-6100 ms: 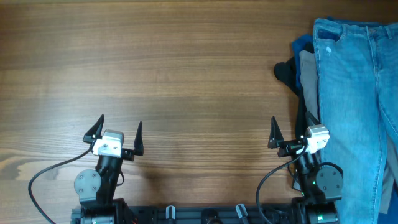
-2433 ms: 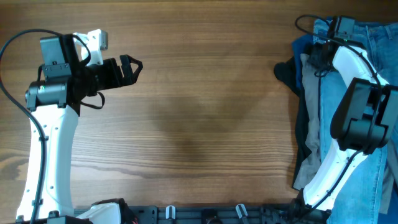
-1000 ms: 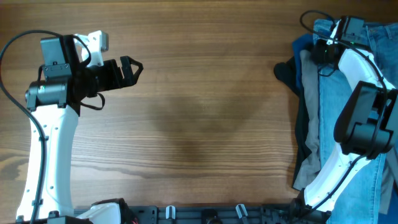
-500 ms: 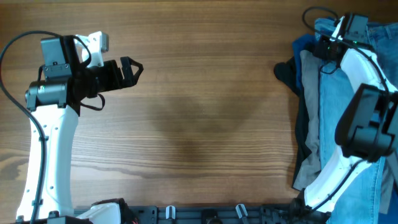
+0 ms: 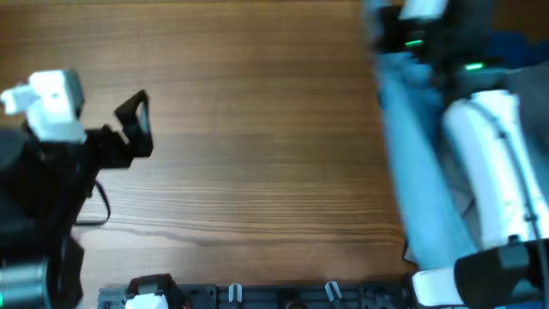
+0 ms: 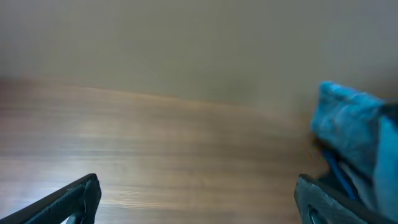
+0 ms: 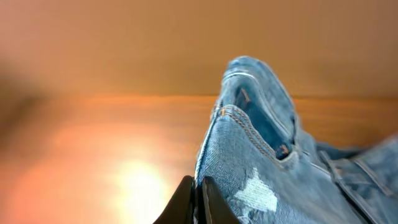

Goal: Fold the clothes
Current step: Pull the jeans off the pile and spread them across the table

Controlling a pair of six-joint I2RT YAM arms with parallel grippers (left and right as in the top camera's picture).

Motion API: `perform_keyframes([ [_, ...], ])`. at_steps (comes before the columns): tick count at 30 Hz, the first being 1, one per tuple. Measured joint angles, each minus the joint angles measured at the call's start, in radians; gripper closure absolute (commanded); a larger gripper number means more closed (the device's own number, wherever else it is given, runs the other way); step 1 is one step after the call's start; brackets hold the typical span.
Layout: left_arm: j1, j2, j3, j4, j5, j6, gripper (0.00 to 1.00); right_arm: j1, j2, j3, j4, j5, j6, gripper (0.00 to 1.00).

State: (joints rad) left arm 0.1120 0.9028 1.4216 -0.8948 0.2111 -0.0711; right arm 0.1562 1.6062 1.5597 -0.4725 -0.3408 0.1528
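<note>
The light-blue denim jeans (image 5: 412,163) hang lifted over the right side of the table, blurred in the overhead view. My right gripper (image 7: 198,190) is shut on the edge of the jeans (image 7: 267,149) near the waistband, with a belt loop and pocket rivets showing just past the fingers. The right arm (image 5: 489,146) is raised high, close to the overhead camera. My left gripper (image 5: 135,124) hovers over the left of the table, open, with nothing between its fingers (image 6: 74,199). In the left wrist view the lifted jeans (image 6: 348,124) show at the far right.
The wooden table (image 5: 257,129) spreads between the two arms. A dark-blue garment (image 5: 519,45) shows at the back right behind the right arm. Cable clips (image 5: 330,292) line the table's near edge.
The right gripper shut on the jeans' waistband edge and raised it up and to the left. The left arm has moved nearer and further left, its gripper still open.
</note>
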Motion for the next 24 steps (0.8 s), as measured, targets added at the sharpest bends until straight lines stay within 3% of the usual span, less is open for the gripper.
perform_keyframes([
  [1,0.000,-0.026,0.001,-0.004,-0.044,-0.010,0.00,0.111,0.000,0.001,-0.001,-0.004,0.001,0.87],
  [2,0.000,-0.043,0.001,-0.007,-0.077,-0.015,0.00,0.253,0.012,0.001,-0.001,-0.012,0.003,0.57],
  [3,0.000,-0.058,0.001,-0.013,-0.113,-0.021,0.00,0.394,0.038,0.003,0.002,-0.026,0.004,0.37],
  [4,0.000,-0.067,0.001,-0.015,-0.136,-0.022,0.00,0.542,0.080,0.007,0.004,-0.060,0.000,0.25],
  [7,0.000,-0.076,0.001,-0.018,-0.195,-0.025,0.00,0.856,0.204,0.013,-0.088,-0.098,-0.142,0.10],
  [9,0.000,-0.071,0.001,-0.019,-0.216,-0.025,0.00,0.944,0.217,0.012,-0.169,-0.013,-0.212,0.08],
  [11,0.000,-0.063,0.001,-0.016,-0.237,-0.025,0.00,0.933,0.186,0.012,-0.233,0.122,-0.234,0.08],
  [13,0.000,-0.048,0.001,-0.011,-0.240,-0.025,0.00,0.814,0.109,0.012,-0.284,0.219,-0.188,0.09],
  [15,0.000,-0.005,0.004,-0.015,-0.198,-0.025,0.07,0.670,0.031,0.016,-0.312,0.255,-0.103,0.16],
  [17,-0.002,0.079,0.009,-0.035,-0.106,-0.026,0.21,0.505,-0.042,0.018,-0.344,0.241,0.008,0.19],
  [18,-0.005,0.135,0.009,-0.043,-0.075,-0.033,0.33,0.429,-0.071,0.019,-0.355,0.225,0.052,0.21],
  [19,-0.017,0.213,0.011,-0.055,-0.043,-0.030,0.51,0.338,-0.104,0.021,-0.367,0.206,0.102,0.23],
  [22,-0.068,0.461,0.010,-0.055,0.010,-0.038,0.87,0.166,-0.156,0.023,-0.408,0.145,0.185,0.24],
  [24,-0.101,0.616,0.006,-0.036,0.027,-0.041,0.96,0.090,-0.166,0.024,-0.439,0.112,0.211,0.25],
])
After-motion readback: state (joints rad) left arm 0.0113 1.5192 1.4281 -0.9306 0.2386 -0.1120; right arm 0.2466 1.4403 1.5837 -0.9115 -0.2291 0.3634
